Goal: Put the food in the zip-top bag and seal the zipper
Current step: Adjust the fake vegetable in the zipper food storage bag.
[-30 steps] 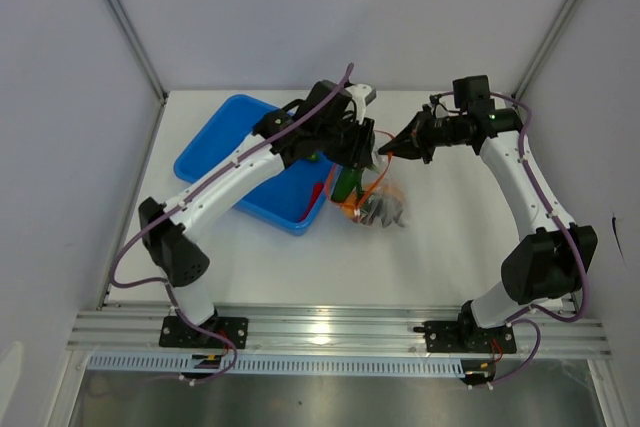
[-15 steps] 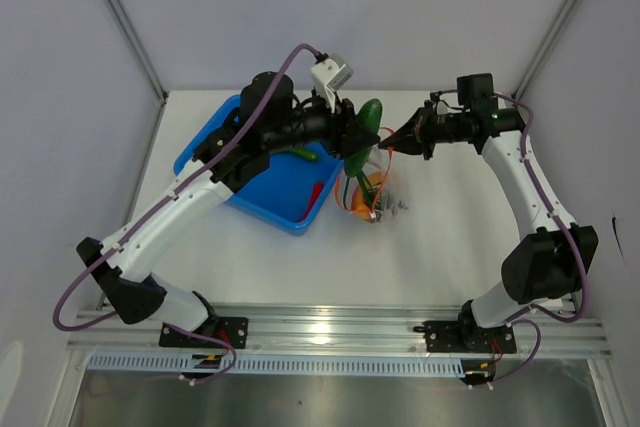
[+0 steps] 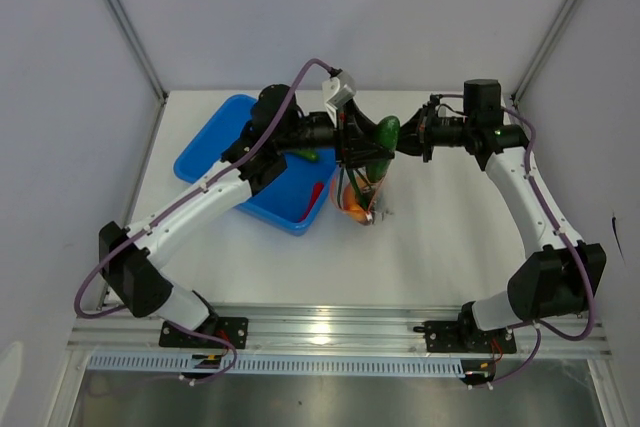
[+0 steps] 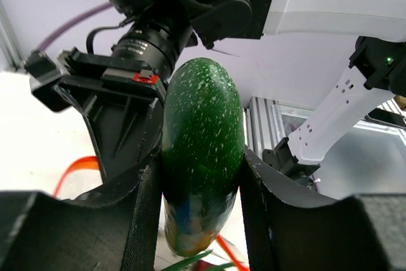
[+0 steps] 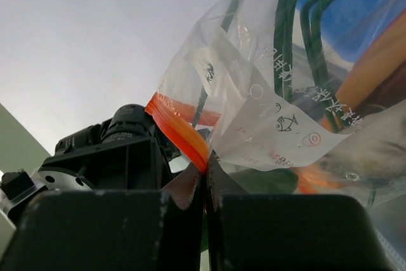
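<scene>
A speckled green vegetable (image 4: 203,125), clamped in the left end effector (image 4: 202,179), is aimed lengthwise at the zip-top bag (image 5: 266,125) just beneath. The bag is hung by its zipper (image 5: 181,132), which is pinched in the clenched right end effector (image 5: 206,185).

White worktop (image 3: 450,247) carries a blue tray (image 3: 210,142) at ten o'clock. Bag (image 3: 364,203) hangs at centre; contact with worktop unclear.
</scene>
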